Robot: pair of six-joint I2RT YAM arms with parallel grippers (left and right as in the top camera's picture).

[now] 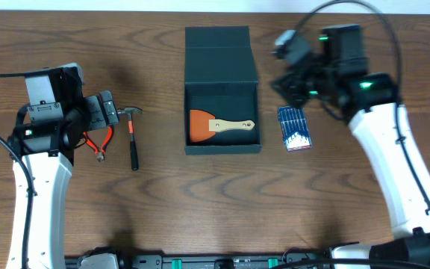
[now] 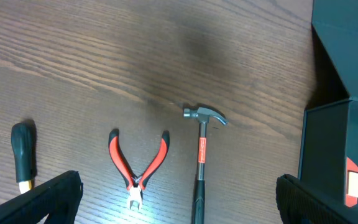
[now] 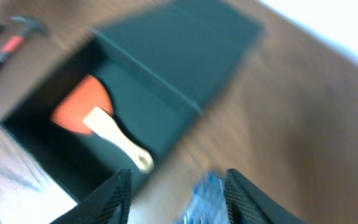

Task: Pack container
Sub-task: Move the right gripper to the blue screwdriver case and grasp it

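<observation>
The claw hammer with a steel head and a black-and-red handle (image 2: 200,162) carried a red label with pale lettering along its shaft, too small to read. The flat blue packet with white stripes (image 1: 293,128) bore white marks that could not be made out as words.

The left gripper (image 2: 179,190) stood spread wide. Its black fingers (image 2: 48,199) sat at the lower corners of the left wrist view, pinching nothing, above the hammer and the red-handled pliers (image 2: 138,167). The right gripper (image 3: 178,190) had its fingers (image 3: 115,194) partly apart with nothing caught between them; a blue smear showed below the gap.

Seen from overhead, the dark teal-black, square, matte container (image 1: 222,108) sat at the middle of the brown wood-grain table (image 1: 163,194). Its hinged lid (image 1: 217,45) lay open flat toward 12 o'clock. Inside lay an orange-bladed scraper with a pale wooden handle (image 1: 216,125), the handle pointing to 3 o'clock. The blue packet lay just beside the container at 3 o'clock. The hammer and pliers lay at its 9 o'clock, apart from it.

The right wrist view was heavily blurred, so edges there were soft. A dark green-handled screwdriver (image 2: 23,155) showed only in the left wrist view, its lower end cut off by a finger. The frame edge cut off the container there.
</observation>
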